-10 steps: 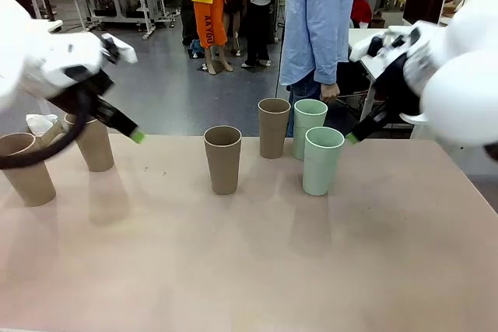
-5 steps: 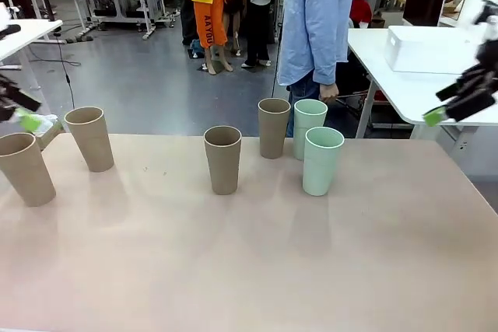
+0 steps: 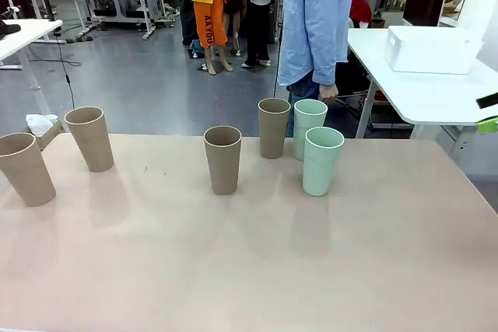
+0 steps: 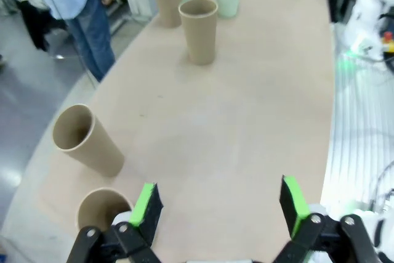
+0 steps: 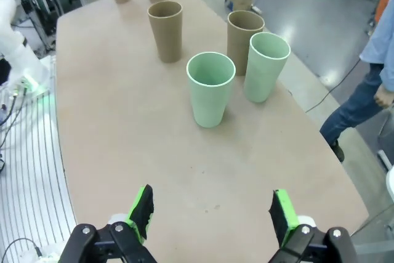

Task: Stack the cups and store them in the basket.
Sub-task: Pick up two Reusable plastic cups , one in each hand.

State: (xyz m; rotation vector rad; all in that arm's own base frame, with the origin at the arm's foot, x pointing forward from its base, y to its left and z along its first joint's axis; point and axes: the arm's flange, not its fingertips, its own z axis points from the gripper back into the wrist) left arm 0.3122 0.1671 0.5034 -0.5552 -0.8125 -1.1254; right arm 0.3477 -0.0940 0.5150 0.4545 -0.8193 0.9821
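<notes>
At the far left, the left gripper [image 4: 220, 204] hung over the left end of the worktop [image 3: 249, 270]. Its fingers [image 4: 148, 204] were spread wide and held nothing. In the wrist view the leftmost tan cup [image 3: 26, 169] stood just beside one green pad, though whether it touched the pad could not be told. That placing, I judged, put the arm over the cup it could take first.

The second tan cup [image 3: 90, 139] stood near the leftmost one, upright and empty. Well apart from these, toward the middle, the middle tan cup [image 3: 223, 159] stood alone. Next came a tight cluster: the fourth tan cup [image 3: 273, 127], the rear mint cup [image 3: 309, 122] just beside it, and the front mint cup [image 3: 322, 161] in front of the rear one.

All six stood rim up and single, none nested, so the stacking looked not yet begun. Spread along a row like this, each cup outside the cluster probably left room for fingers to close around it without knocking a neighbour.

A person [image 3: 317, 21] stood at the far edge behind the cluster. To the right, the right gripper [image 5: 212, 212] hung over the right end of the worktop. Its fingers were likewise wide apart and empty, with the mint cups ahead of it. The basket [image 3: 432, 49] sat on a white side table [image 3: 412, 95] beyond the right end, well apart from every cup.
</notes>
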